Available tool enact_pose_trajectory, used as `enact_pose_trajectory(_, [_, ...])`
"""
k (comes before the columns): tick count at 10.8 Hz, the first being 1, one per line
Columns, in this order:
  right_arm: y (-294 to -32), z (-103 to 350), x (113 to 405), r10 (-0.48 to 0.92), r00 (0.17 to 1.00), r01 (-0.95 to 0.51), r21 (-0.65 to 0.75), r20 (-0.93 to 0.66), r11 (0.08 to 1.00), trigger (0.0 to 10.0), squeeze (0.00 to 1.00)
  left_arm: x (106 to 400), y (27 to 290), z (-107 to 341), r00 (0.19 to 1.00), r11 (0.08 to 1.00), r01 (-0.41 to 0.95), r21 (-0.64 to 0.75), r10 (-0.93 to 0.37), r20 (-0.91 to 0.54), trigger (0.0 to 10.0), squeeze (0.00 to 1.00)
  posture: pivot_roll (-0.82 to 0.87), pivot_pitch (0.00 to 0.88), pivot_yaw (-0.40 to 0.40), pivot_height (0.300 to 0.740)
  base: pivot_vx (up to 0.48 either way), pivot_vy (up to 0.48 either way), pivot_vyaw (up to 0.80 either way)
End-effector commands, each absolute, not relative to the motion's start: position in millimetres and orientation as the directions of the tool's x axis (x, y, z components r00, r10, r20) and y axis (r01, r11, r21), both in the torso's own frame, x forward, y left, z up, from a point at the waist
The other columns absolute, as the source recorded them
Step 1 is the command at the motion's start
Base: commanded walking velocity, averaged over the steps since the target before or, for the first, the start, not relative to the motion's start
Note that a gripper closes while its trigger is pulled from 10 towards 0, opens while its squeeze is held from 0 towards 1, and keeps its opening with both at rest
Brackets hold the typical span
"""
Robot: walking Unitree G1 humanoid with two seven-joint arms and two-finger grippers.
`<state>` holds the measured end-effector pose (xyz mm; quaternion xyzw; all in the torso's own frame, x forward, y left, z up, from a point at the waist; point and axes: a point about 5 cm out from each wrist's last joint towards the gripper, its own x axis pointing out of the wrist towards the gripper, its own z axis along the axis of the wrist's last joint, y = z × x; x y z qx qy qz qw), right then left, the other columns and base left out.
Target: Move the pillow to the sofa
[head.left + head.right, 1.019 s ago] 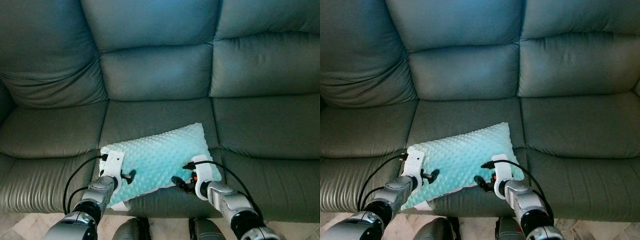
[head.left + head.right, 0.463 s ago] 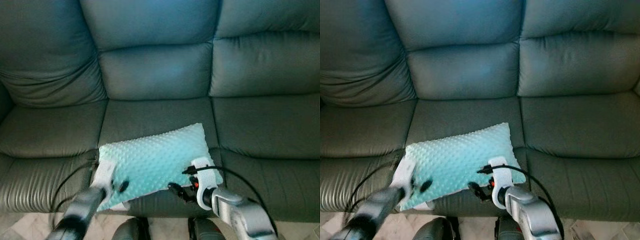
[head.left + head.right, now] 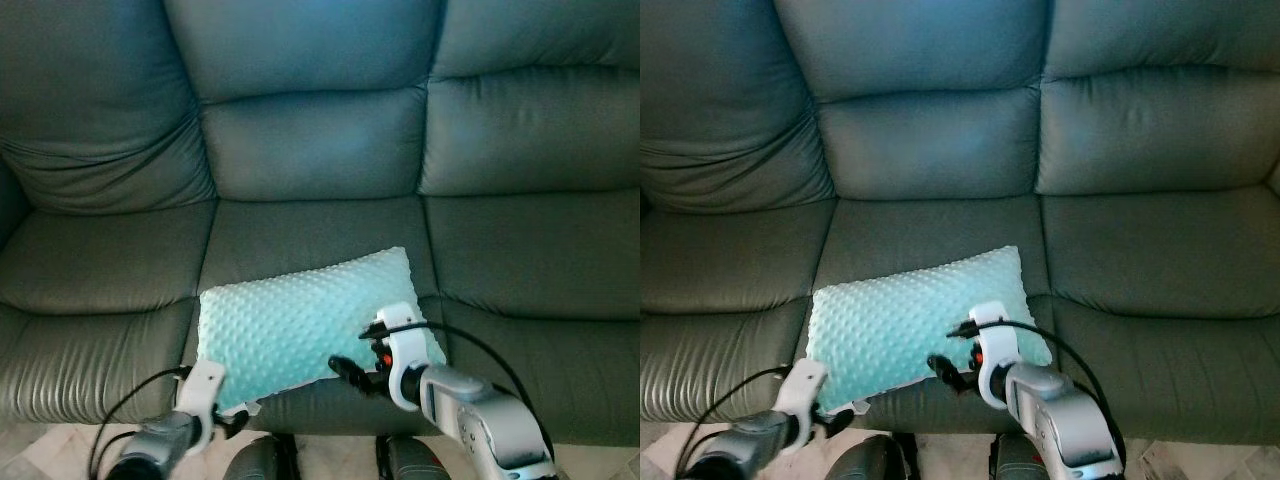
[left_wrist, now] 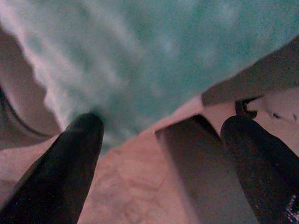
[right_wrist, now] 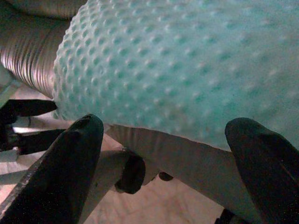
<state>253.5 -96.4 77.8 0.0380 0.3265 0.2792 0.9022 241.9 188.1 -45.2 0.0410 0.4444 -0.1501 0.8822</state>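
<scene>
Pillow, a dimpled turquoise plush rectangle (image 3: 305, 315), lay on the grey leather sofa's (image 3: 320, 130) middle seat, long axis across; right end effector (image 3: 352, 370) nearer, left end effector (image 3: 228, 422) lower, both spread, empty.

The pillow (image 3: 305, 319) in front of me is pale turquoise with a raised dotted texture, rectangular and plump. It lies flat and slightly askew on the middle seat of the grey-green leather sofa (image 3: 320, 150), its near edge overhanging the seat's front.
</scene>
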Motion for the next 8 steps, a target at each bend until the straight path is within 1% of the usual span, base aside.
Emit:
enact_pose_trajectory(1, [-95.9,81.7,249.2,0.528,0.631,-0.471,0.260,-0.568,0.843,10.0,0.00,232.3,191.2,-51.6,0.529,0.958,0.281,-0.060,-0.207,-0.823,10.0,0.00,-0.28,0.287,0.091,0.740,0.000,0.000,0.00])
enact_pose_trajectory(2, [-98.6,86.0,249.7,0.523,0.642,-0.470,0.251,-0.560,0.846,10.0,0.00,233.4,181.5,-53.7,0.532,0.962,0.264,-0.071,-0.207,-0.821,10.0,0.00,-0.30,0.301,0.089,0.740,0.000,0.000,0.00])
enact_pose_trajectory(3, [-99.7,86.4,249.9,0.520,0.644,-0.467,0.250,-0.561,0.848,10.0,0.00,234.2,179.4,-53.7,0.536,0.964,0.256,-0.075,-0.207,-0.818,10.0,0.00,-0.30,0.304,0.089,0.740,0.000,0.000,0.00])
enact_pose_trajectory(6, [-107.5,91.4,253.2,0.476,0.682,-0.429,0.224,-0.555,0.875,10.0,0.00,243.7,164.6,-51.2,0.592,0.978,0.207,-0.029,-0.149,-0.792,10.0,0.00,-0.32,0.319,0.089,0.740,0.000,0.000,0.00])
enact_pose_trajectory(8, [-106.5,93.8,256.7,0.466,0.698,-0.418,0.219,-0.543,0.882,10.0,0.00,255.3,153.4,-44.0,0.636,0.982,0.187,-0.040,-0.152,-0.757,10.0,0.00,-0.32,0.319,0.092,0.740,0.000,0.000,0.00])
